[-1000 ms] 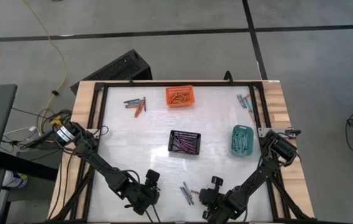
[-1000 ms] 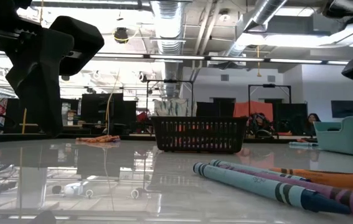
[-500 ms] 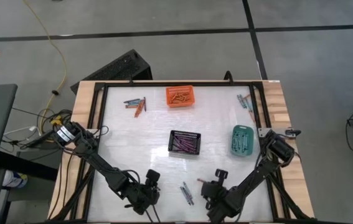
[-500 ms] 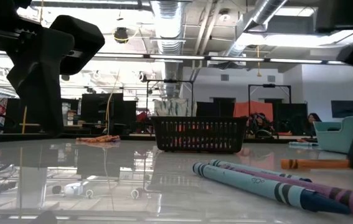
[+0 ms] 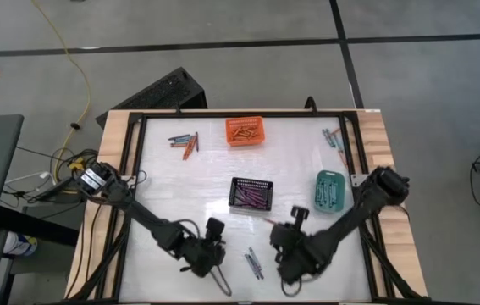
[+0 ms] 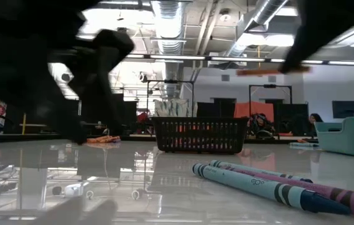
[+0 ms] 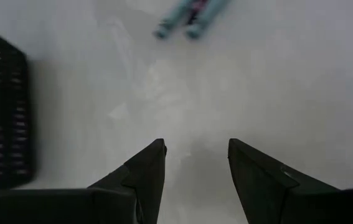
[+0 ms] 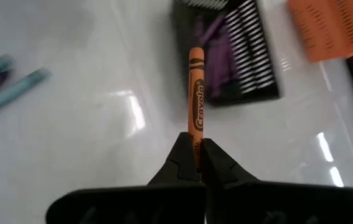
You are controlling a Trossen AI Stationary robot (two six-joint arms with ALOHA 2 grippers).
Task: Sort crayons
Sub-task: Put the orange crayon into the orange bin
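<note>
Crayons [image 5: 254,263] are lying near the tabletop's [image 5: 189,186] front edge. Right gripper [image 8: 194,147] is pinching one orange crayon [image 8: 196,90] above it; left gripper [image 7: 195,163] is hovering with fingers apart, holding nothing.

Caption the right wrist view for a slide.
Right gripper fingers shut on an orange crayon, held above the table near the black basket of purple crayons.

Slotted basket [image 5: 251,194] mid-table, loose crayons [image 5: 254,263] near front edge betw. both arms, 2nd basket [image 5: 245,131] at back
</note>
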